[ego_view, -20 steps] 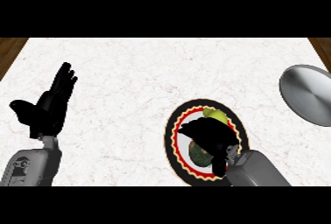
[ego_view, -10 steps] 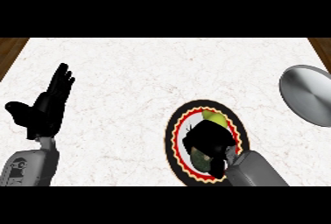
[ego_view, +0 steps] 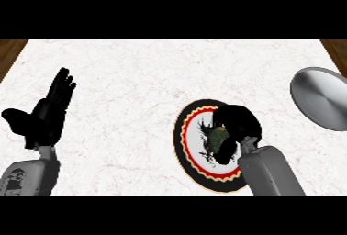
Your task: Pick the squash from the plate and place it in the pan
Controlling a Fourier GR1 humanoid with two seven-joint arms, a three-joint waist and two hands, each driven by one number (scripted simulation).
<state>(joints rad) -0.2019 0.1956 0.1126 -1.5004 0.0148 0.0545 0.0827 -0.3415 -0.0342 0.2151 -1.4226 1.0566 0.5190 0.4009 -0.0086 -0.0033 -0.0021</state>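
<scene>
Squash (ego_view: pixel 218 137) was being lifted off the plate (ego_view: pixel 192 133), with the right hand (ego_view: pixel 237 123) curled round it from above. Carrying it to the pan (ego_view: pixel 325 102), well apart at the counter's right edge, remained. The left hand (ego_view: pixel 42 117) rested open at left.

White marble counter (ego_view: pixel 169 73) with faint grey and reddish veining, brown wood at both far corners. Plate (ego_view: pixel 193 153) black-rimmed, ringed by a red band with yellow scalloped edge, white centre marked with black. Squash (ego_view: pixel 218 138) dark mottled green. Pan (ego_view: pixel 324 103) plain silver-grey. Both hands, left (ego_view: pixel 42 119) and right (ego_view: pixel 238 123), black; forearms grey.
</scene>
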